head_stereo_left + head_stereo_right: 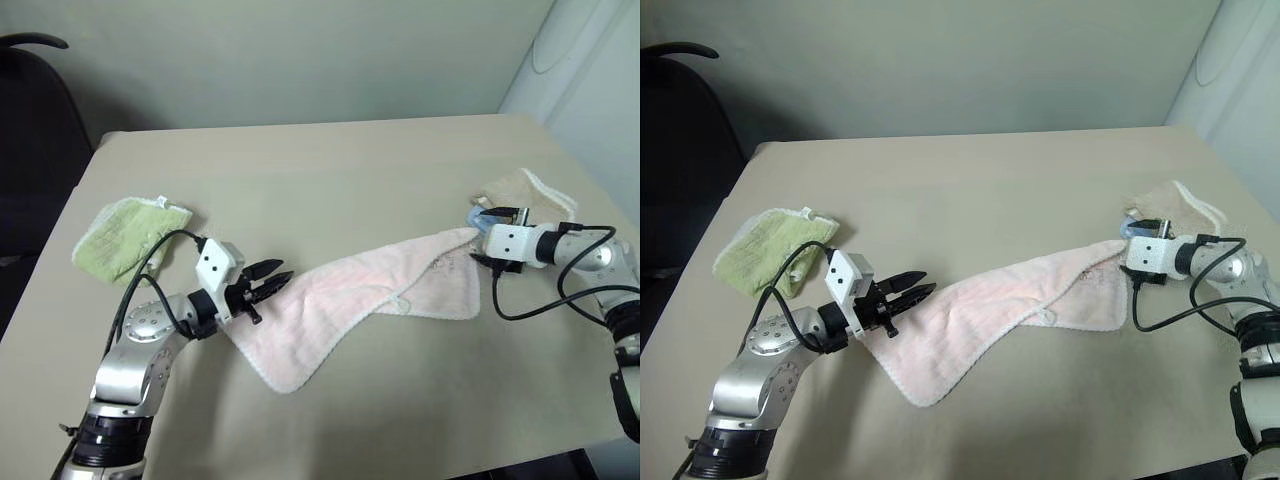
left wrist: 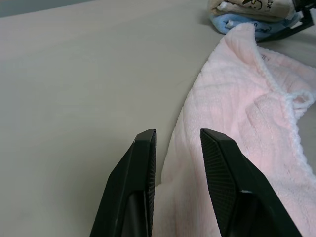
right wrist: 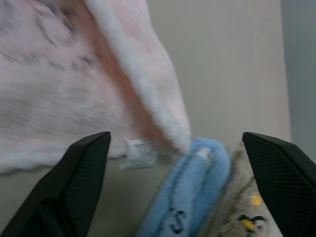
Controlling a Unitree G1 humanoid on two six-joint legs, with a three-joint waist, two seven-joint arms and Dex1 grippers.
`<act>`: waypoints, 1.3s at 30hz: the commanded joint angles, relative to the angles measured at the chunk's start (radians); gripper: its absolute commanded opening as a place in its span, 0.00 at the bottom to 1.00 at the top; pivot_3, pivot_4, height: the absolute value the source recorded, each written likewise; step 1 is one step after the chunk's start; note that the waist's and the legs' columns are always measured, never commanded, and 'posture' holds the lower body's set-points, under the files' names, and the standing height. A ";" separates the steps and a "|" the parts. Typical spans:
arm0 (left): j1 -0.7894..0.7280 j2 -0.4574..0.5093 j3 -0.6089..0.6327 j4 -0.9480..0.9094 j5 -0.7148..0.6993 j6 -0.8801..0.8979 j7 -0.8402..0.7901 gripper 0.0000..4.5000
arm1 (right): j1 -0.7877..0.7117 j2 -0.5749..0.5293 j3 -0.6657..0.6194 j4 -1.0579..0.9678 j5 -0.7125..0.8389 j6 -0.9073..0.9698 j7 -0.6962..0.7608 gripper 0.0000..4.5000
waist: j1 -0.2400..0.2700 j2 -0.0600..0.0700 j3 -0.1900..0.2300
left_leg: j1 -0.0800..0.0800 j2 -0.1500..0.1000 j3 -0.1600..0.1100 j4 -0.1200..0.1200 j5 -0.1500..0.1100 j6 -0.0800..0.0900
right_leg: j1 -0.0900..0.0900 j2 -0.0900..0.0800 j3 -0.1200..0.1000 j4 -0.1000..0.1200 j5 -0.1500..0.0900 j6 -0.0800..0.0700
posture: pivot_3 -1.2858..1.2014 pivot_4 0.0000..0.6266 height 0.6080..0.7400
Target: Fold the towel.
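Now towel [image 1: 360, 305] btwn end effectors, L [image 1: 272, 279], R [image 1: 482, 238]

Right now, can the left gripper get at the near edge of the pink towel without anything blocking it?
Probably yes. The left gripper sits right at the pink towel, its fingers apart with the towel's edge running up between them. Nothing lies between them; the green towel lies off to the side.

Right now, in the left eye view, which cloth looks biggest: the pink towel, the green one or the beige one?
1. pink towel, clearly largest.
2. green towel.
3. beige towel, partly hidden behind the right gripper, so its rank is unsure.
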 commanded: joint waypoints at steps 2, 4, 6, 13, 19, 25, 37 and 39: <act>-0.017 0.010 -0.009 -0.039 -0.004 -0.008 -0.013 0.35 | -0.093 0.030 0.055 0.116 -0.096 -0.059 -0.131 0.98 | -0.001 0.000 0.000 | 0.000 0.000 0.000 0.000 0.000 0.000 | 0.000 0.000 0.000 0.000 0.000 0.000 | 0.52 0.24 1.00; -0.020 0.014 -0.015 -0.041 0.000 -0.009 -0.017 0.35 | -0.121 0.044 0.067 0.150 -0.106 -0.072 -0.146 0.98 | -0.001 0.000 0.000 | 0.000 0.000 0.000 0.000 0.000 0.000 | 0.000 0.000 0.000 0.000 0.000 0.000 | 0.52 0.24 1.00; -0.020 0.019 -0.018 -0.044 0.005 -0.012 -0.023 0.35 | -0.137 0.053 0.076 0.173 -0.105 -0.090 -0.136 0.90 | -0.001 0.000 0.000 | 0.000 0.000 0.000 0.000 0.000 0.000 | -0.001 0.000 0.000 0.000 0.000 0.000 | 0.52 0.24 1.00; -0.027 0.075 -0.035 -0.025 0.046 -0.046 -0.066 0.35 | -0.142 0.052 0.074 0.186 -0.081 -0.125 -0.091 0.39 | -0.001 0.000 0.000 | -0.001 0.000 0.000 -0.001 0.000 0.000 | -0.001 0.000 0.000 -0.001 0.000 0.000 | 0.52 0.24 1.00; -0.049 0.152 -0.057 -0.012 0.056 -0.073 -0.176 0.35 | -0.122 0.056 0.071 0.175 -0.079 -0.128 -0.092 0.00 | -0.001 0.000 0.000 | -0.001 0.000 0.000 -0.001 -0.001 0.000 | -0.001 0.000 0.000 -0.001 0.000 -0.001 | 0.52 0.24 1.00; -0.069 0.269 -0.118 -0.047 0.035 -0.092 -0.377 0.35 | -0.109 0.051 0.065 0.144 -0.089 -0.118 -0.159 0.00 | -0.002 0.001 0.000 | -0.002 0.000 0.000 -0.001 -0.001 0.000 | -0.002 0.000 0.000 -0.001 0.000 -0.001 | 0.52 0.24 1.00; 0.002 0.463 -0.167 -0.207 0.016 -0.143 -0.653 0.99 | 0.029 0.018 -0.007 -0.056 0.037 -0.058 -0.084 0.00 | -0.004 0.001 0.000 | -0.006 0.001 0.000 -0.001 -0.002 0.000 | -0.006 0.000 -0.001 -0.001 -0.001 -0.002 | 0.52 0.24 1.00; 0.028 0.472 -0.176 -0.221 0.059 -0.194 -0.645 0.99 | 0.062 0.012 -0.021 -0.110 0.062 -0.031 -0.067 0.00 | -0.004 0.001 0.000 | -0.006 0.001 0.000 -0.001 -0.002 0.000 | -0.006 0.000 -0.001 -0.001 -0.001 -0.002 | 0.52 0.24 1.00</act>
